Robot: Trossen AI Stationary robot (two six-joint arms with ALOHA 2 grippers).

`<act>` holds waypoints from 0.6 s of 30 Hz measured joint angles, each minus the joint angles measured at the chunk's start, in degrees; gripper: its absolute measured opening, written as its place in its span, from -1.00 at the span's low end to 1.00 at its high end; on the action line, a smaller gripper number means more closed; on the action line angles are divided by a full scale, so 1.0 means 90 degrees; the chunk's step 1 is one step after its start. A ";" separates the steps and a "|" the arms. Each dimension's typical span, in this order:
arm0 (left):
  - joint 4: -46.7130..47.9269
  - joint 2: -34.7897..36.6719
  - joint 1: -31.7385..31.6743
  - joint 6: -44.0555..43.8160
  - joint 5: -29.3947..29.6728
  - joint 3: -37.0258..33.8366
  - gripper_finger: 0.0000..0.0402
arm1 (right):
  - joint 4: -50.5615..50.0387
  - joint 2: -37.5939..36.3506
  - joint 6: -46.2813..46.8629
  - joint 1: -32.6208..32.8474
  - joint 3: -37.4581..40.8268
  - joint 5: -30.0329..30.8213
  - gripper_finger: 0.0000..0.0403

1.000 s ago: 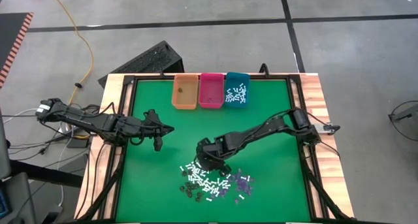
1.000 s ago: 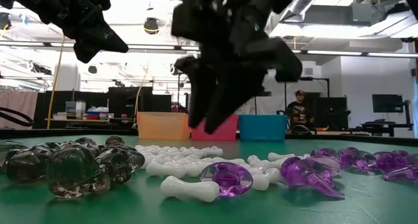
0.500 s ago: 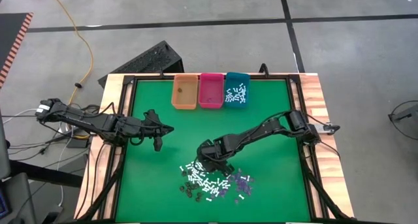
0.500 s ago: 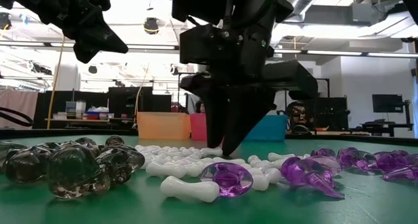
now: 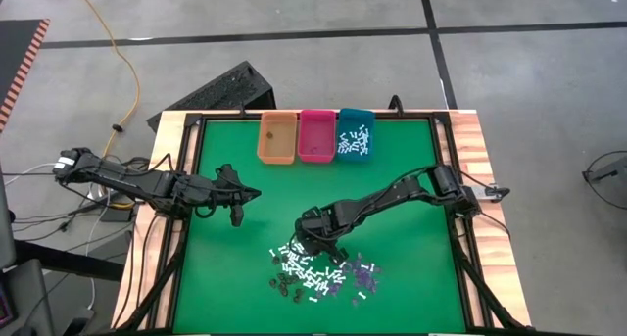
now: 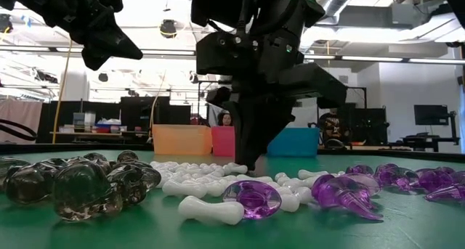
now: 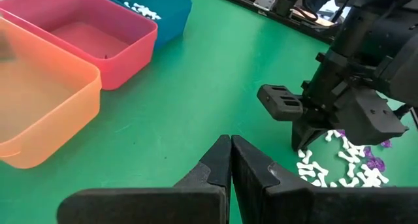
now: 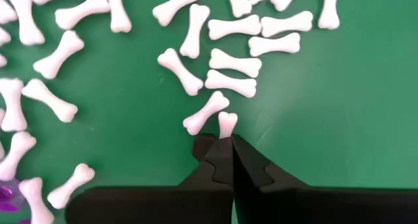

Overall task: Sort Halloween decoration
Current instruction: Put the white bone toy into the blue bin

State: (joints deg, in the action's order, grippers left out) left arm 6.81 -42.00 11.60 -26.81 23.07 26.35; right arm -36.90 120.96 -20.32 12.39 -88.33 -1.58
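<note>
Sorting stands partly done, judged from the bins. Green table [image 5: 235, 277]: bears everything. Bins along the far edge: teal bin [image 5: 355, 136] holding a batch of white bones; pink bin [image 5: 317, 135] and orange bin [image 5: 277, 138] showing almost nothing. Halloween decoration [image 5: 318, 272]: loose heap near the front edge, white bones, purple bits, dark skulls, most still unsorted. Right gripper [image 8: 225, 145]: down at the heap's edge, fingers pinched together on one white bone [image 8: 226, 124]. Left gripper [image 7: 230, 160]: hovering mid-table, closed, empty.

You see only 1 end of the white bone [image 8: 226, 125]; the right gripper [image 8: 224, 147] fingers hide the rest
</note>
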 joint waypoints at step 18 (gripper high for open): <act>0.0147 0.0001 0.0002 -0.0052 -0.0250 0.0002 -1.00 | -0.1176 -0.1065 0.0438 -0.1693 -0.0141 -0.0222 -0.85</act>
State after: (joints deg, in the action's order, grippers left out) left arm 8.13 -41.99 11.62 -27.27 20.82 26.37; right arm -47.48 111.38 -16.38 -2.84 -89.60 -3.58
